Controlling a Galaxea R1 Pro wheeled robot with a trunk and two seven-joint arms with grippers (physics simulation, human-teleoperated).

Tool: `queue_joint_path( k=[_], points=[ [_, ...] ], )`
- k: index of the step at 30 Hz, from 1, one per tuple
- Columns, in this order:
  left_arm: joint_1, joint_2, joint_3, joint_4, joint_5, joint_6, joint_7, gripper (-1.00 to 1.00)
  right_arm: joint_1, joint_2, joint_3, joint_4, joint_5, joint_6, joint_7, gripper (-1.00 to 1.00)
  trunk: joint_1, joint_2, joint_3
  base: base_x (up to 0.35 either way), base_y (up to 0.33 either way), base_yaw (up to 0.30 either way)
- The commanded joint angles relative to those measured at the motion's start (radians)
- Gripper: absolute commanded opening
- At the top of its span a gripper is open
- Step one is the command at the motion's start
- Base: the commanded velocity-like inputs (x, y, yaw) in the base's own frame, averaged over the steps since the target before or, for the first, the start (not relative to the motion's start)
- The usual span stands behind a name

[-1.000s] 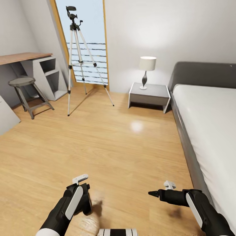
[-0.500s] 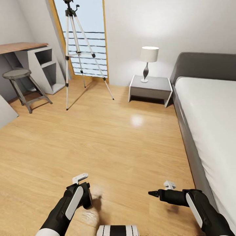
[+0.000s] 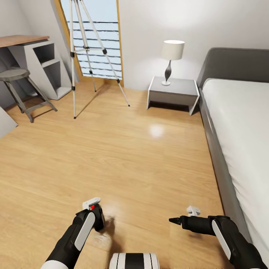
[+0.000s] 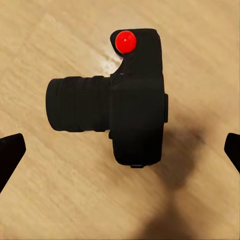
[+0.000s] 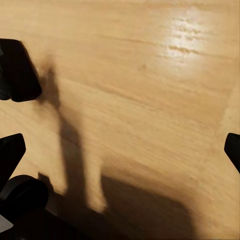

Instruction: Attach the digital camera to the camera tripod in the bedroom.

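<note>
The digital camera [image 4: 127, 100] lies on the light wood floor [image 3: 142, 164] directly beneath the left gripper [image 4: 120, 150]. In the left wrist view its lens barrel points sideways, its red dot is uppermost, and the two dark fingertips stand spread wide to either side of the body without touching it. That gripper holds nothing; it looks lined up over the camera for a straight-down pick, with the jaws set across the body's length rather than the lens.

The right gripper [image 3: 172, 220] hangs level with the left one and well apart from it, pointing inward toward it. Its wrist view shows fingertips at the picture's far edges, so it too is wide open and empty, seemingly kept clear as a spare.

The camera tripod [image 3: 84, 56] stands far ahead of the left gripper, by the tall window [image 3: 95, 37], legs splayed on the floor. Between here and there the floor is open. The bed [image 3: 239, 123] runs close along the right gripper's outer side, so that edge deserves care; the nightstand [image 3: 173, 91] with its lamp [image 3: 172, 59] and the stool [image 3: 16, 89] flank the tripod.
</note>
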Motion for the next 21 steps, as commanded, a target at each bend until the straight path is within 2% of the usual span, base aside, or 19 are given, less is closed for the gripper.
queue_joint_path(
  k=[1,21],
  points=[
    [0.0,0.0,-0.002,-0.001,0.011,0.001,0.01,1.0,0.0,0.0,-0.001,0.0,-0.01,0.008,-0.002,1.0,0.0,-0.001,-0.005,0.0,0.0,0.0],
    [0.0,-0.001,-0.001,0.01,0.009,0.0,0.01,1.0,0.0,0.0,-0.001,0.0,-0.012,0.008,-0.002,1.0,0.009,-0.005,-0.082,0.0,0.0,0.0]
  ],
)
